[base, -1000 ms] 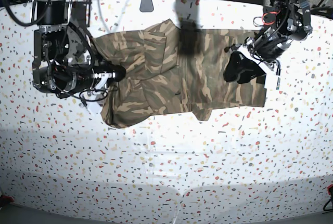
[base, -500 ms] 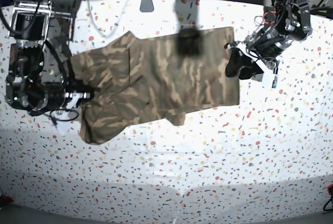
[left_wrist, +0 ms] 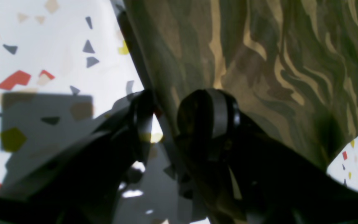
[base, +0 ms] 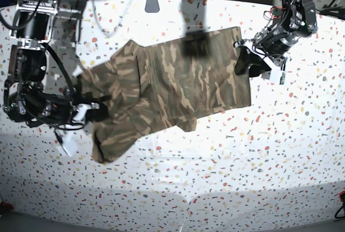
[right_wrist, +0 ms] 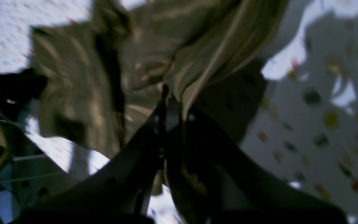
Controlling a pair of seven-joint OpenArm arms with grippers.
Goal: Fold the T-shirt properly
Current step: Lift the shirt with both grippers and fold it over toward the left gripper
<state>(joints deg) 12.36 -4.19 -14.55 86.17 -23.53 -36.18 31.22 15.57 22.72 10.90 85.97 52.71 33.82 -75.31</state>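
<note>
The right gripper [right_wrist: 169, 102] is clamped tight on a bunched edge of the T-shirt [base: 178, 84], its dark fingers pressed together with cloth pinched between them. In the base view this gripper [base: 94, 108] sits at the picture's left, where the fabric gathers into folds and a loose flap hangs below it. The left gripper [left_wrist: 179, 116] has its jaws parted, with the shirt's edge running up between the two rounded fingertips [left_wrist: 219, 112]; whether they actually press the cloth is hard to judge. In the base view it [base: 249, 62] meets the shirt's right-hand edge.

The T-shirt is camouflage in brown, olive and tan, stretched between the two arms over the white speckled table [base: 215, 156], fairly flat toward the left arm and crumpled toward the right. A dark shadow patch lies on its upper middle.

No label or writing can be read. The right wrist picture is blurred, and both wrist views show only part of the garment.
</note>
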